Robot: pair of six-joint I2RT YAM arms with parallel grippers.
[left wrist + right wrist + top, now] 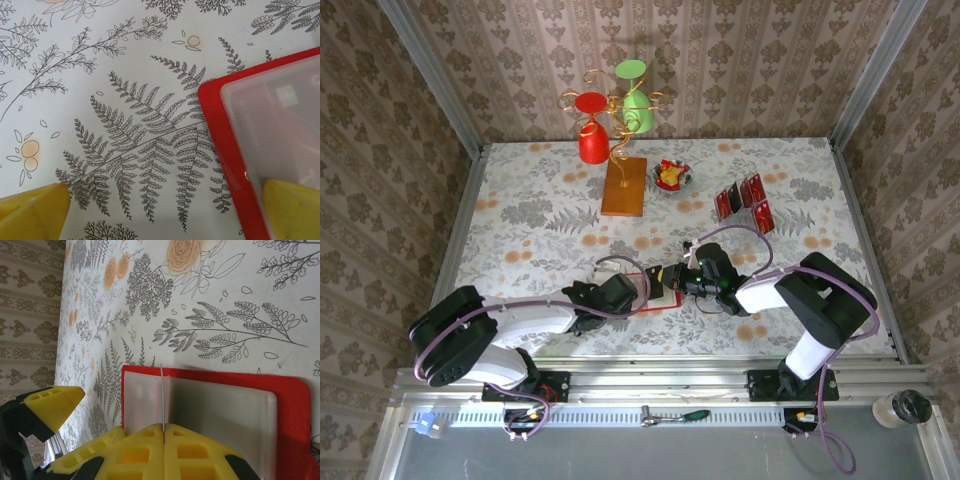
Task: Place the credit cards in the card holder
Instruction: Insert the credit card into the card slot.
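Two grippers meet at the card holder [292, 405], low in the middle of the top view, so the task looks to be at the step of putting a card in. The right gripper [164, 437] is clenched, with what seems a credit card, seen edge-on, pinched upright between its fingers. The left gripper [165, 212] hangs spread wide and grasps nothing, one fingertip over the holder's translucent pocket, the other over bare table [540, 230]. Farther up, right of centre, at least four credit cards [742, 204] sit grouped, well apart from the holder. None is visibly stowed, though I cannot tell whether the pocket already hides one.
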